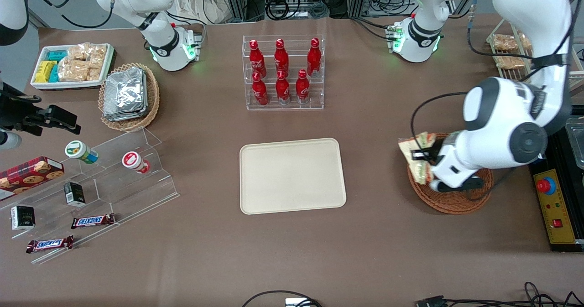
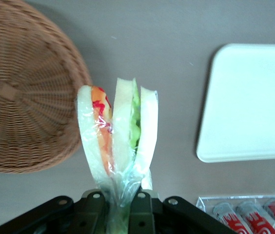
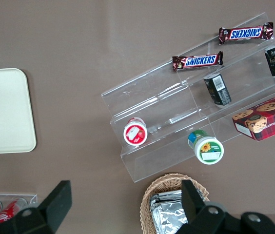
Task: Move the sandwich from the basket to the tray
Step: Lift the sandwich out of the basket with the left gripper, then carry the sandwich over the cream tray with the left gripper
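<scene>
My left gripper (image 1: 422, 161) is shut on the plastic wrap of the sandwich (image 1: 417, 157), a triangular wedge with pale bread, red-orange and green filling. It hangs lifted above the rim of the reddish-brown wicker basket (image 1: 451, 200), at the edge nearest the tray. In the left wrist view the wrapped sandwich (image 2: 118, 136) sticks out from between the black fingers (image 2: 94, 207), with the basket (image 2: 20, 92) below and beside it. The cream tray (image 1: 292, 175) lies flat at the table's middle, bare; its corner (image 2: 249, 102) also shows in the left wrist view.
A clear rack of red bottles (image 1: 284, 72) stands farther from the front camera than the tray. Toward the parked arm's end are a clear stepped shelf (image 1: 114, 174) with snacks and a tan basket of foil packets (image 1: 130, 95). A control box (image 1: 554, 206) sits beside the basket.
</scene>
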